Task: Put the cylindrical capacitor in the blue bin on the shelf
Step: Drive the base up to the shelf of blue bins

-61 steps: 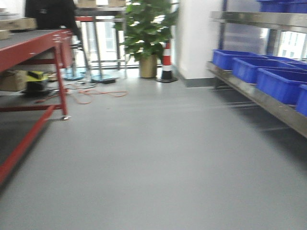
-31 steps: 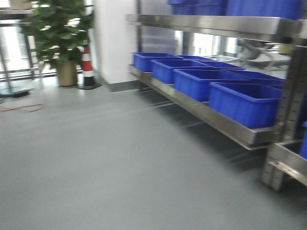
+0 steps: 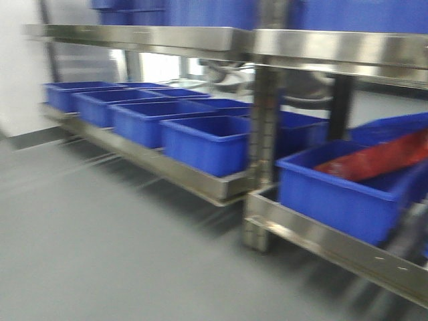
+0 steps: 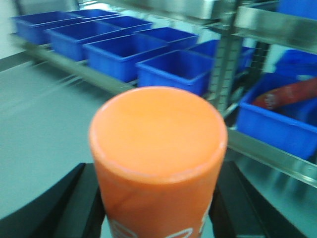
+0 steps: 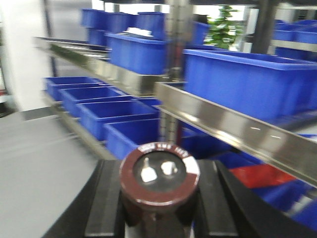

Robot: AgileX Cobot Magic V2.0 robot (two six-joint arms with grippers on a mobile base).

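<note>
Before the shelf [image 3: 261,47] lined with blue bins [image 3: 207,140], the right gripper [image 5: 159,210] clamps the capacitor [image 5: 159,173] and the left gripper [image 4: 156,210] clamps an orange cylinder [image 4: 158,144].

Bright, even light, motion blur throughout, glare on the shelf [image 3: 200,40]

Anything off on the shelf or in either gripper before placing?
One thing: a red object lies slanted across the blue bin on the shelf, lower right, poking above its rim; blur hides what it is. Other lower bins in view look empty. The orange cylinder in the left gripper and the cylindrical capacitor in the right gripper sit upright.
</note>
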